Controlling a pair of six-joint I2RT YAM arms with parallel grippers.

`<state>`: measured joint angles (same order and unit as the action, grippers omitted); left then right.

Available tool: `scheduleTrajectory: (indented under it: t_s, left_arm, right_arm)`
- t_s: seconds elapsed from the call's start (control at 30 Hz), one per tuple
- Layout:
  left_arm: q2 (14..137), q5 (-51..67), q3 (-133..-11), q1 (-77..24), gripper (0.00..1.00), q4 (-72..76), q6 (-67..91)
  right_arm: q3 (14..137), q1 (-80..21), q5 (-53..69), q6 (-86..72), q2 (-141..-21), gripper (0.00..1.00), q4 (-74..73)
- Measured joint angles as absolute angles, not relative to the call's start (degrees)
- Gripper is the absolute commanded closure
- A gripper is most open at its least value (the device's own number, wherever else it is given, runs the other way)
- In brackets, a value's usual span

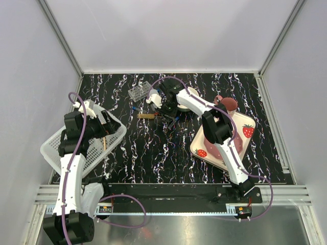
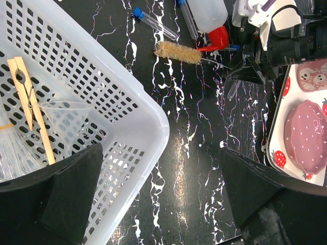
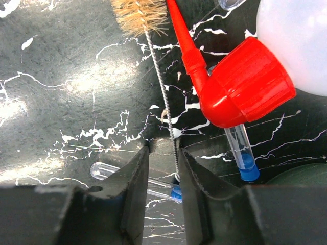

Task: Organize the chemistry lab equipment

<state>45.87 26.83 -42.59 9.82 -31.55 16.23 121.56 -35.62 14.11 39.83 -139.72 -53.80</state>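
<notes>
My right gripper (image 3: 163,150) hangs low over the table, its jaws a narrow gap apart. The thin wire handle (image 3: 166,107) of a bristle brush (image 3: 140,13) runs down between them, close against the right finger. A blue-capped tube (image 3: 161,188) lies crosswise on the table under the jaws. The white squeeze bottle (image 3: 299,41) with its red cap (image 3: 245,87) lies just right, over a second tube (image 3: 240,150). A clear tube rack (image 1: 139,92) stands behind. My left gripper (image 2: 161,153) is open and empty above the corner of the white basket (image 2: 127,109).
The basket holds a wooden clothespin (image 2: 30,104), a clear funnel (image 2: 66,117) and pipettes (image 2: 10,153). Another blue-capped tube (image 2: 153,23) lies left of the bottle. The strawberry plate (image 1: 240,145) and pink mug (image 1: 228,104) sit to the right.
</notes>
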Motion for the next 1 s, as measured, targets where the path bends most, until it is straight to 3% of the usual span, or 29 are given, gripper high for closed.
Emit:
scheduleTrajectory:
  t_s: [0.2,0.43,1.0]
  left_arm:
    - [45.9,26.8,-42.6,9.8,0.01,-31.6,16.2]
    - [45.9,26.8,-42.6,9.8,0.01,-31.6,16.2]
    - [43.3,28.2,-41.0,9.8,0.01,-29.8,19.4]
  right_arm:
    - [121.6,-35.6,14.2,40.2,-139.8,0.88,-53.8]
    - [121.6,-35.9,14.7,40.2,-139.8,1.0,-53.8]
    - [121.6,-36.3,30.3,34.4,-136.2,1.0,-53.9]
